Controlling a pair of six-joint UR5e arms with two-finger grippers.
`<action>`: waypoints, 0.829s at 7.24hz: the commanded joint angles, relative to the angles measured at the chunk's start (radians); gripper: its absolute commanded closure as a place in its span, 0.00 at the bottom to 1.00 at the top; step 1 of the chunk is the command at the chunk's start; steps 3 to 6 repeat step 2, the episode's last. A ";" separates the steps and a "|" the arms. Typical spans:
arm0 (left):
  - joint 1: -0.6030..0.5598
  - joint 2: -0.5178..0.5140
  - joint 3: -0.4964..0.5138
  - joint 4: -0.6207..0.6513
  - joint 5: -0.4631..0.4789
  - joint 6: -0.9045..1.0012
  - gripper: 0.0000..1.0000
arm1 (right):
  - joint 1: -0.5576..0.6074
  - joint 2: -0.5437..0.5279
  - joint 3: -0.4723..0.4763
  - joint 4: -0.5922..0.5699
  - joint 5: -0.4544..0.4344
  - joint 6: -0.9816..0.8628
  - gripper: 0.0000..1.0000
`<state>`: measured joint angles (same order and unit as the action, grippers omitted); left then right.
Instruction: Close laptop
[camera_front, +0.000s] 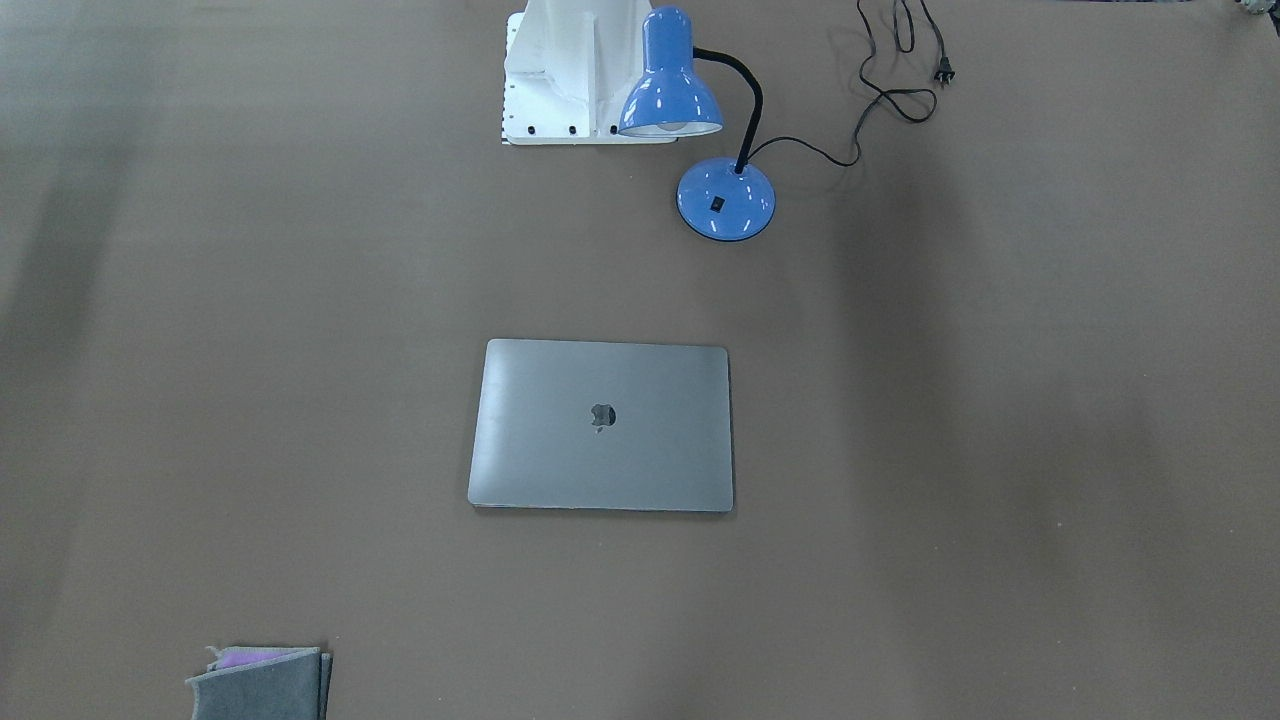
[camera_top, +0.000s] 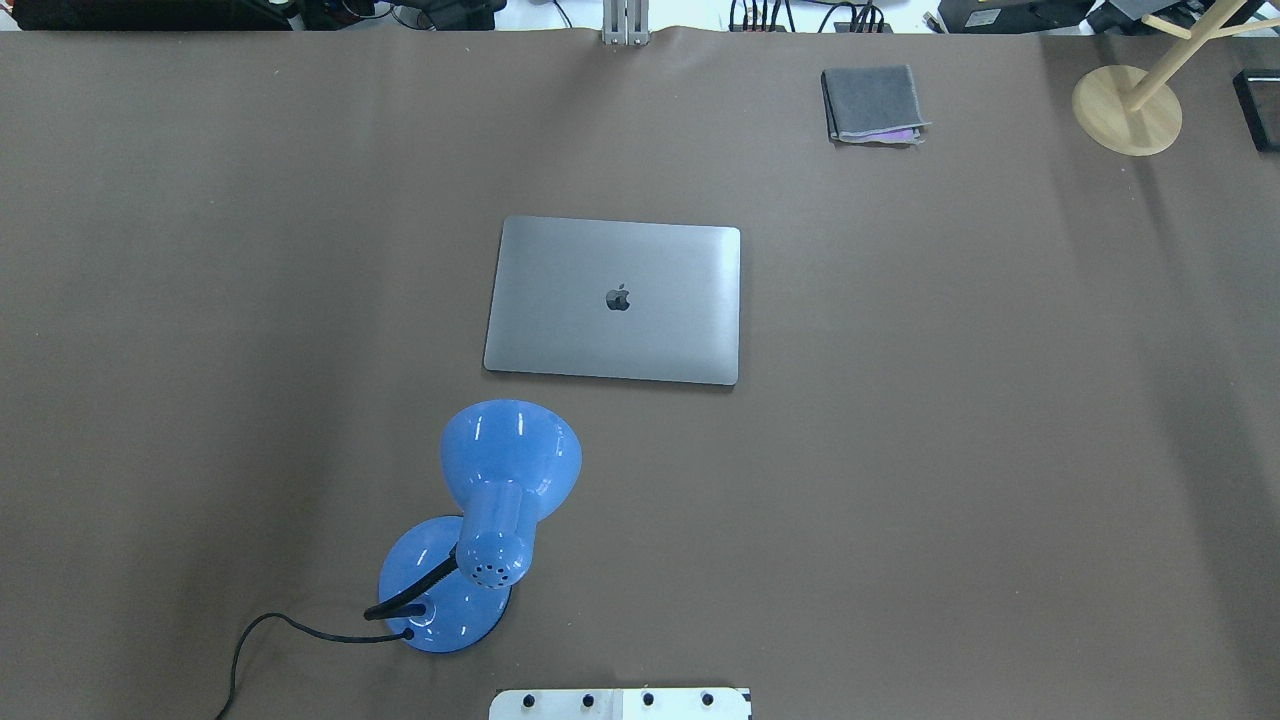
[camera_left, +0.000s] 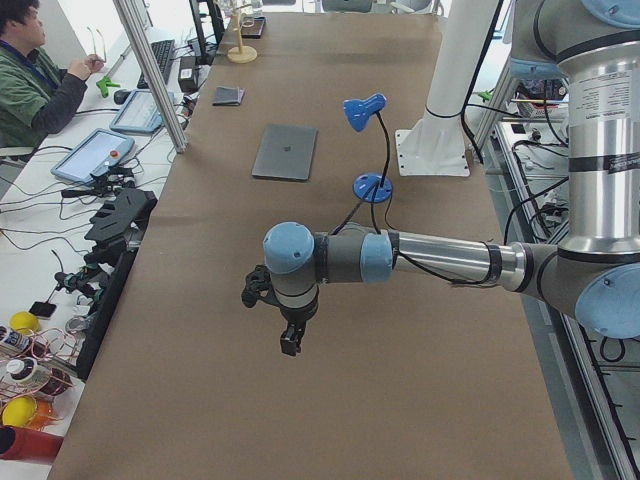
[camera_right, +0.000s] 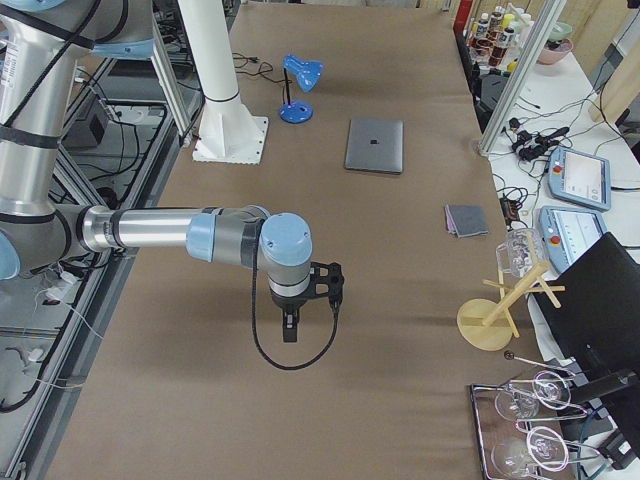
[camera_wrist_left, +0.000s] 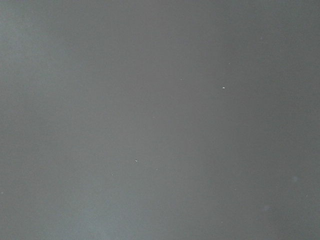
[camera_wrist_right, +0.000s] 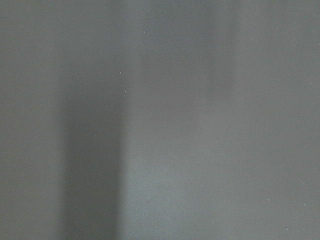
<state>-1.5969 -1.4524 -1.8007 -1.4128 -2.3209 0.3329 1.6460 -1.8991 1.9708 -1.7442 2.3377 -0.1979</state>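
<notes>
The space-grey laptop (camera_top: 614, 300) lies flat on the brown table with its lid shut and the apple logo facing up. It also shows in the front-facing view (camera_front: 601, 425), in the left side view (camera_left: 286, 152) and in the right side view (camera_right: 375, 145). My left gripper (camera_left: 288, 343) hangs over the table's left end, far from the laptop. My right gripper (camera_right: 289, 328) hangs over the table's right end, also far from it. Both show only in the side views, so I cannot tell whether they are open or shut. The wrist views show only bare table.
A blue desk lamp (camera_top: 490, 520) stands near the robot base, its cord (camera_front: 880, 95) trailing over the table. A folded grey cloth (camera_top: 872, 104) lies at the far right. A wooden stand (camera_top: 1128, 108) is at the far right corner. An operator (camera_left: 35, 85) sits beside the table.
</notes>
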 joint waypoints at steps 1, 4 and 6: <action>0.000 0.000 -0.006 0.000 0.000 0.000 0.00 | 0.000 0.000 0.000 0.000 0.000 0.000 0.00; 0.000 0.001 -0.006 0.000 0.000 0.000 0.00 | 0.000 0.000 0.000 0.000 0.000 0.000 0.00; 0.000 0.001 -0.006 0.000 0.000 0.000 0.00 | 0.000 0.000 0.000 0.000 0.000 0.000 0.00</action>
